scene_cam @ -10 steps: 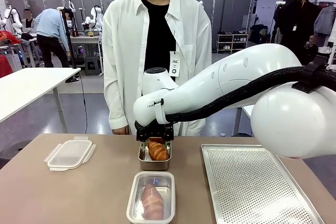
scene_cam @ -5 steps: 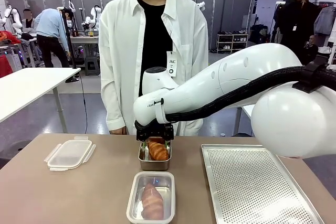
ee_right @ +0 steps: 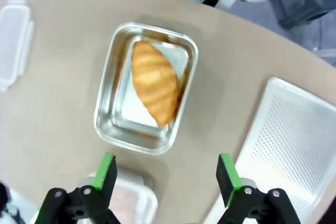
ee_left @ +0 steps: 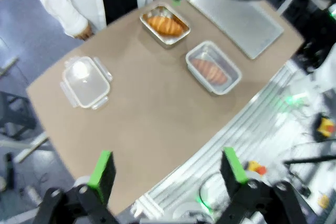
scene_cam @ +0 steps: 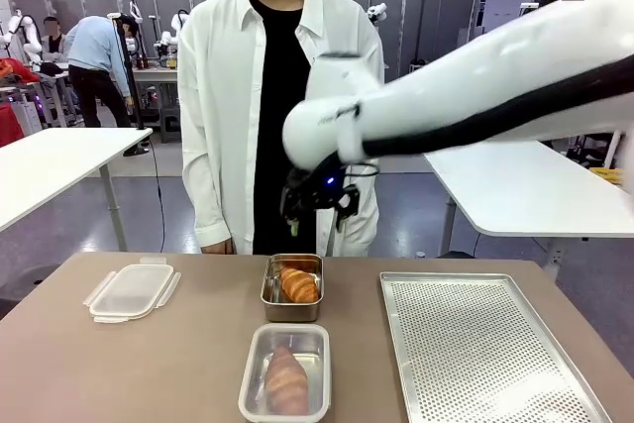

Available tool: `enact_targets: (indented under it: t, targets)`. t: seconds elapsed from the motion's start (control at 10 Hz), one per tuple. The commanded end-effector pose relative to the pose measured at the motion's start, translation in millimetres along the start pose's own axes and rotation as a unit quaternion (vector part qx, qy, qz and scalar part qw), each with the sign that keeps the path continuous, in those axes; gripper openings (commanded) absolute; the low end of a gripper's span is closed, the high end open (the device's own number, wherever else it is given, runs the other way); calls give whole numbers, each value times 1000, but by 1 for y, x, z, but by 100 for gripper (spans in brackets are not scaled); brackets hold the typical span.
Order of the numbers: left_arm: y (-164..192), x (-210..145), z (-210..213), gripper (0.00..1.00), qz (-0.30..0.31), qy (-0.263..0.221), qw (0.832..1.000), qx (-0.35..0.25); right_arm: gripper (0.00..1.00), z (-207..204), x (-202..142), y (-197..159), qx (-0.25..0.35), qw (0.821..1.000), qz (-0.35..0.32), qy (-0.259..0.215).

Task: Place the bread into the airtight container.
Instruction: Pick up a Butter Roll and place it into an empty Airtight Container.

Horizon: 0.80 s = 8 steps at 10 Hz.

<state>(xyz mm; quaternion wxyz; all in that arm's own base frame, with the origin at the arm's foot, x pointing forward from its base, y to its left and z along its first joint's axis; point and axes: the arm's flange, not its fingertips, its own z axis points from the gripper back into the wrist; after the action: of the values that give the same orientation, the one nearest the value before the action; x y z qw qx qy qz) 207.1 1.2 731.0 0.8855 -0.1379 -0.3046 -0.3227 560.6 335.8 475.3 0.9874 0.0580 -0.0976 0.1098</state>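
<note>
A golden croissant [scene_cam: 297, 285] lies in a small metal tray [scene_cam: 269, 294] at the far middle of the table. Nearer me, a clear airtight container [scene_cam: 256, 380] holds another bread [scene_cam: 285, 380]. My right gripper [scene_cam: 319, 201] hangs high above the metal tray, open and empty; its wrist view looks straight down on the croissant [ee_right: 155, 83] between its green pads [ee_right: 105, 170]. My left gripper [ee_left: 168, 169] is open too, far back from the table edge, looking over the croissant [ee_left: 165, 24] and the container [ee_left: 231, 80].
The container's lid [scene_cam: 132, 291] lies at the table's left. A large perforated baking tray [scene_cam: 475, 344] covers the right side. A person in a white shirt [scene_cam: 233, 96] stands at the far edge, a hand [scene_cam: 222, 245] hanging near the table.
My right gripper, which was down at the croissant in the metal tray, has risen well above it with nothing in it. The croissant stays in the tray.
</note>
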Motion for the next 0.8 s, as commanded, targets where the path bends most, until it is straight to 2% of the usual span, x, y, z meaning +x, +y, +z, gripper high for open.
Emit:
enact_targets:
  t: [0.0, 0.1, 0.2, 0.3, 0.4, 0.6, 0.7]
  targets:
    - [0, 1, 0, 100, -8, -2, 1000, -7, 95, 62, -53, -44, 49, 998, 33, 12]
    - [0, 1, 0, 100, -8, -2, 1000, -7, 95, 98, -74, -63, 63, 996, 62, 20]
    - [0, 1, 0, 100, -8, -2, 1000, -7, 95, 125, -93, -88, 28, 992, 122, 17]
    - [0, 1, 0, 100, -8, -2, 1000, -7, 95, 157, -112, -115, 45, 985, 168, -3]
    - [0, 1, 0, 100, -8, -2, 1000, -7, 95, 183, -125, -139, 64, 983, 169, -23]
    - [0, 1, 0, 100, -8, -2, 1000, -7, 95, 227, -159, -177, 42, 980, 184, -71]
    - [0, 1, 0, 100, -8, -2, 1000, -7, 95, 255, -182, -192, 76, 976, 185, -91]
